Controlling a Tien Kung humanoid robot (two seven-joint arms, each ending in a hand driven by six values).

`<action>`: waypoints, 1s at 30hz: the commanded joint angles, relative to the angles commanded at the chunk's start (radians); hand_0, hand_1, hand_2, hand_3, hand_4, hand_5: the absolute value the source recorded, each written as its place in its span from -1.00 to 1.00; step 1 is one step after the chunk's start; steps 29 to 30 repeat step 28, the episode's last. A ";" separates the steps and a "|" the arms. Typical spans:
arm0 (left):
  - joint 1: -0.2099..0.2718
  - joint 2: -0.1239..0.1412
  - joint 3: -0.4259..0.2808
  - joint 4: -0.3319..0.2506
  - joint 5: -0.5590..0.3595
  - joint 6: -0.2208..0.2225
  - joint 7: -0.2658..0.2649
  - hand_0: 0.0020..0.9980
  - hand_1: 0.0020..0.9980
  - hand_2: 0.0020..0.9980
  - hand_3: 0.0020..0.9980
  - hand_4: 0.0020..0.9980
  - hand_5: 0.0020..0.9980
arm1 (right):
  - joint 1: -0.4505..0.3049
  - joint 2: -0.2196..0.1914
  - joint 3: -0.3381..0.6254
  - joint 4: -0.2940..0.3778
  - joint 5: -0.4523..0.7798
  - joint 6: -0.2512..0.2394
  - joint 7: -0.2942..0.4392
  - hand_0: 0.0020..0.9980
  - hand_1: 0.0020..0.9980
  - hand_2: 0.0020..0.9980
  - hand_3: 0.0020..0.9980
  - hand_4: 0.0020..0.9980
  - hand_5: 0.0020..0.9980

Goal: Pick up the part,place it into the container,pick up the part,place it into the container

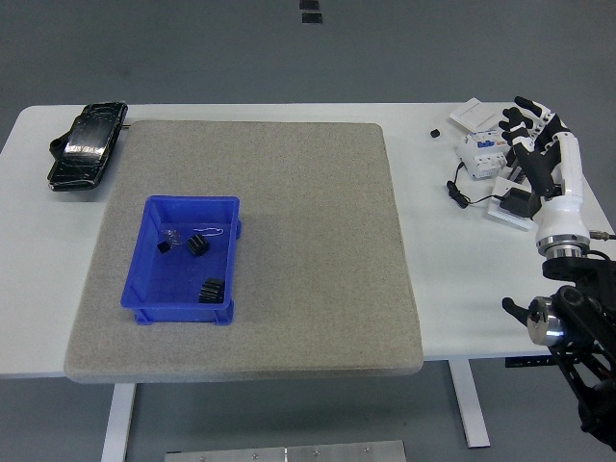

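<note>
Two black parts [204, 267] lie inside the blue container [183, 259], task apparently complete; right robot hand [539, 144] hovers released, empty, off the mat [318, 241].

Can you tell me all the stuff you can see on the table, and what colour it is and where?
table: one, white, across the middle of the picture.
mat: one, grey, square, middle of the table.
container: one, blue, on the mat's left part.
gear parts: two, black, inside the container, with a small black cube and a clear bit beside them.
black case: one, glossy, far left corner of the table.
electrical parts: a white cluster with a black cable, far right corner.
small black piece: one, left of that cluster.
right robot hand: one, white and black, fingers spread, holding nothing, over the cluster.
</note>
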 joint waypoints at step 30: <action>-0.003 -0.013 -0.010 0.001 0.011 0.000 0.001 0.44 0.34 0.32 0.21 0.34 -0.28 | 0.009 -0.004 -0.007 -0.036 0.107 0.034 0.035 0.44 0.36 0.37 0.44 0.54 0.07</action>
